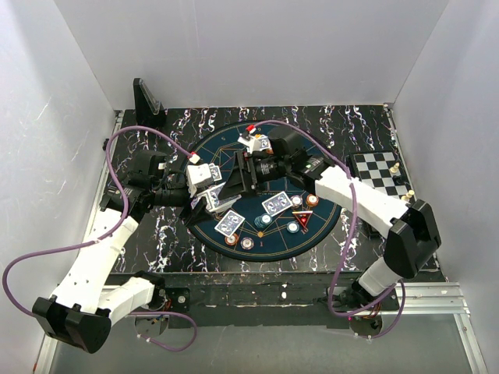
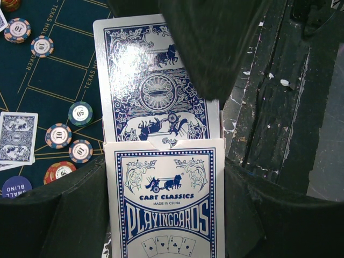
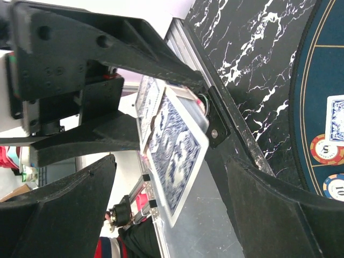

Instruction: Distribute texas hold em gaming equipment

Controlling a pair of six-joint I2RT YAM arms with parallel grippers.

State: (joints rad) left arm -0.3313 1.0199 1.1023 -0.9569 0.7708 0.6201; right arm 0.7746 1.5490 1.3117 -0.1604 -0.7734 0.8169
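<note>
Top view: round dark-teal felt mat with gold lines (image 1: 234, 140) lies on black marbled table (image 1: 351, 125); left gripper (image 1: 209, 204) sits at the mat's left edge; right gripper (image 1: 234, 181) meets it nose to nose at frame centre; two loose face-down playing cards with blue-white patterned backs (image 1: 277, 204) lie on the mat's lower half, with coin-sized striped poker chips (image 1: 267, 219) and a red-black triangular marker (image 1: 302, 221) near them.

Left wrist view: left gripper pinches a blue-white cardboard card box (image 2: 164, 204) by its sides, low in frame; one blue-backed card (image 2: 150, 80) stands partly out of the box top; a black right-gripper finger (image 2: 209, 48) overlaps its upper right corner; contact unclear.

Right wrist view: right gripper spread wide, fingers at the lower corners; the protruding card hangs between them.
</note>
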